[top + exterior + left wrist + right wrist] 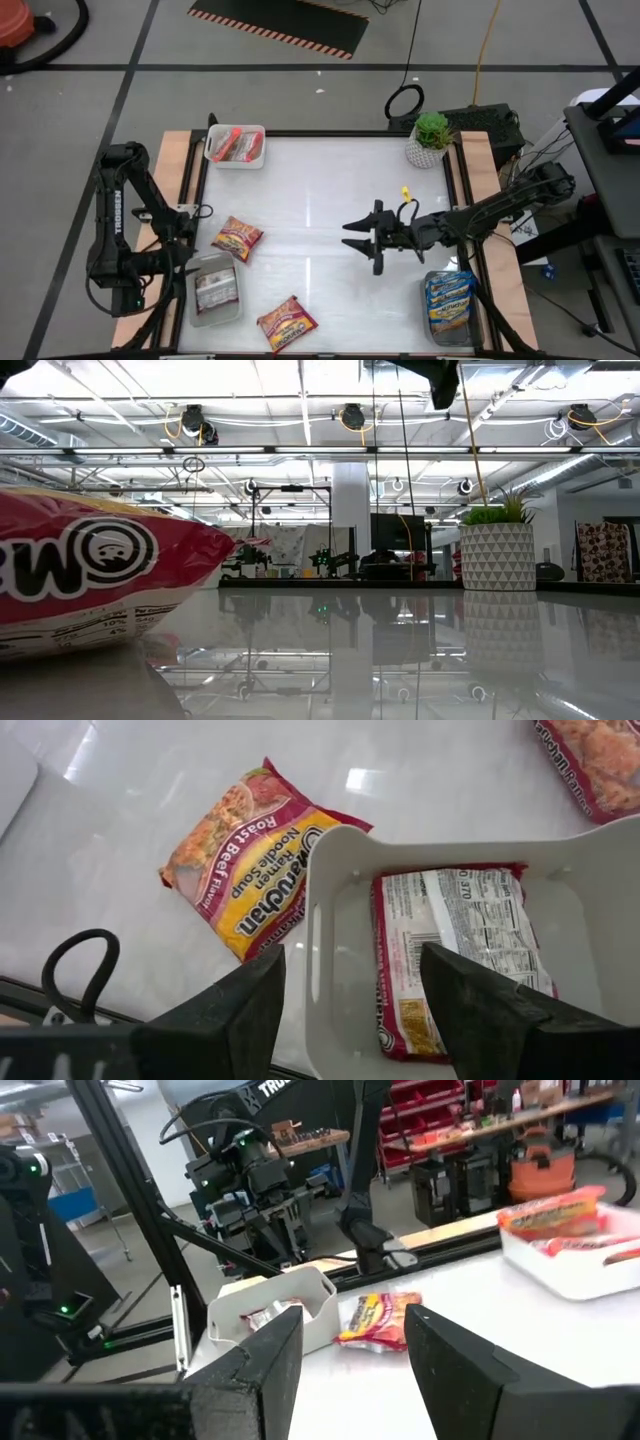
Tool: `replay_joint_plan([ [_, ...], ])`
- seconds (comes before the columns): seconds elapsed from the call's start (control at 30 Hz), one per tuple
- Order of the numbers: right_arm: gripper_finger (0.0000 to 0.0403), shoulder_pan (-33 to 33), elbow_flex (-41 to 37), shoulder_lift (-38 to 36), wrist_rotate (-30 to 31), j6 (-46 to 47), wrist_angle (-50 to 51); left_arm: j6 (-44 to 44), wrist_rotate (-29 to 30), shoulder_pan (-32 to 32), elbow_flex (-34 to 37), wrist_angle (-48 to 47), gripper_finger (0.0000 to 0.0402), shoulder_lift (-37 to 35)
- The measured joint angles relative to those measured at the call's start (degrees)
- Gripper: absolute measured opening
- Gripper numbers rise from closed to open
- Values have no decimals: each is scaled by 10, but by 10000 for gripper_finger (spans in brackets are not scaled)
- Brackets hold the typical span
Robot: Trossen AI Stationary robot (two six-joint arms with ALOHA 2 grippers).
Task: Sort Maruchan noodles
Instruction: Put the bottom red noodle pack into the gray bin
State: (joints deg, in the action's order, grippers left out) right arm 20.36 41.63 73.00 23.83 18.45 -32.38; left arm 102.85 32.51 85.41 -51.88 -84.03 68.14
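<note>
The high camera is looking straight down over the whole tabletop [320, 200]. The low one is sitting at surface level, facing the potted plant [497, 550]. The left wrist camera is peering closely into a white bin [460, 950], also appearing in the right wrist view.

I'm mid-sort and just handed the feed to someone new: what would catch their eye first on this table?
Probably the right gripper, empty, fingers open, above the bare middle of the glossy white table. Next, the bins: a white plastic bin of orange-red noodle packets at the far left corner, a clear bin of blue packets near right, and a white bin under the open left gripper, holding one dark red packet face down.
</note>
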Motion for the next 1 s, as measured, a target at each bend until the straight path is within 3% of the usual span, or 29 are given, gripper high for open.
replay_joint_plan([
  [0.17,169,2,84,62,-14,42,92,-1,0,0,-1,0,237,0],
  [0.53,169,33,413,277,-151,14,345,-39,10,-46,-1,-4,237,0],
  [0.7,169,65,549,350,-162,23,504,-68,11,-86,-2,-3,237,0],
  [0.83,169,86,612,395,-147,39,549,-84,11,-117,-2,-1,237,0],
  [1.0,169,94,632,429,-134,82,550,-87,11,-145,-2,6,237,0],
])
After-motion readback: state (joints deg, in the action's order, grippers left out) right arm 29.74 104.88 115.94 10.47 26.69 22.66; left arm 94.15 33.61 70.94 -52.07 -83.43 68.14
